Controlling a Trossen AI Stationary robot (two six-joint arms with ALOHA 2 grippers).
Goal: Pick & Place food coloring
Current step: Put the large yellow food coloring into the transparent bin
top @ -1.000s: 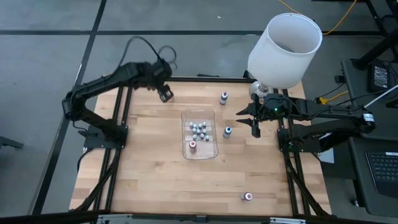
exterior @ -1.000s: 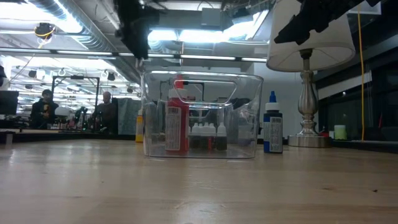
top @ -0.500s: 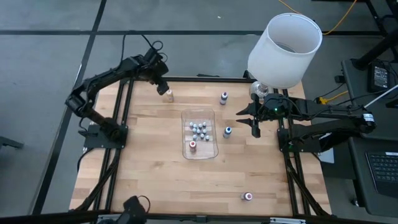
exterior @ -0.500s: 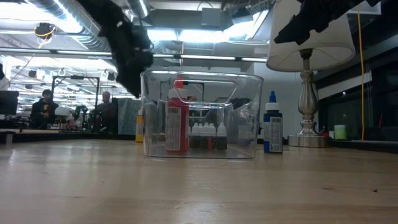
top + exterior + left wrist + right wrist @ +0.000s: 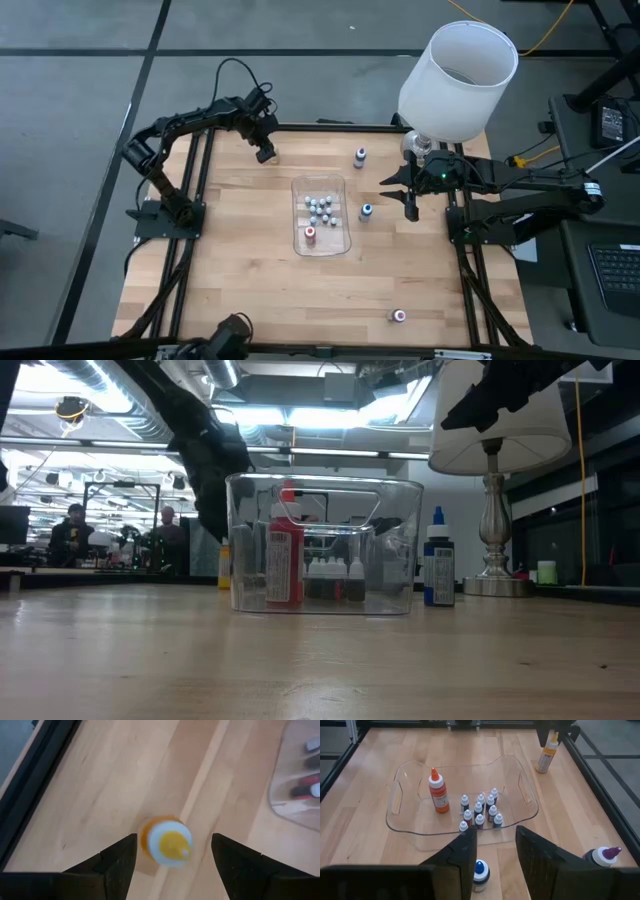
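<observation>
The left gripper (image 5: 265, 153) is hanging over the far left part of the light wooden table (image 5: 240, 280), its two dark fingers (image 5: 117, 865) spread apart with a small yellow-orange bottle with a white cap (image 5: 166, 841) standing upright between them. From the left wrist view the fingers seem not to be touching it, though that is hard to judge. In the right wrist view this bottle (image 5: 547, 755) is showing just under the left gripper, beside the far end of the clear rectangular plastic tray (image 5: 400, 822).

Inside the tray a cluster of tiny white-capped bottles (image 5: 480, 811) is standing upright, with a taller red-orange bottle (image 5: 438, 791) next to them. A blue-capped bottle (image 5: 366, 211) is standing on the table just beside the tray's right side, a purple-capped bottle (image 5: 359, 156) is sitting farther back, and a red-capped bottle (image 5: 398, 316) is sitting well apart near the front right.

The right gripper (image 5: 408, 189) is hovering to the right of the tray, near the blue-capped bottle, fingers (image 5: 465, 852) parted and holding nothing. Behind it the big white lampshade (image 5: 458, 80) is standing on its silver lamp base (image 5: 492, 575).
</observation>
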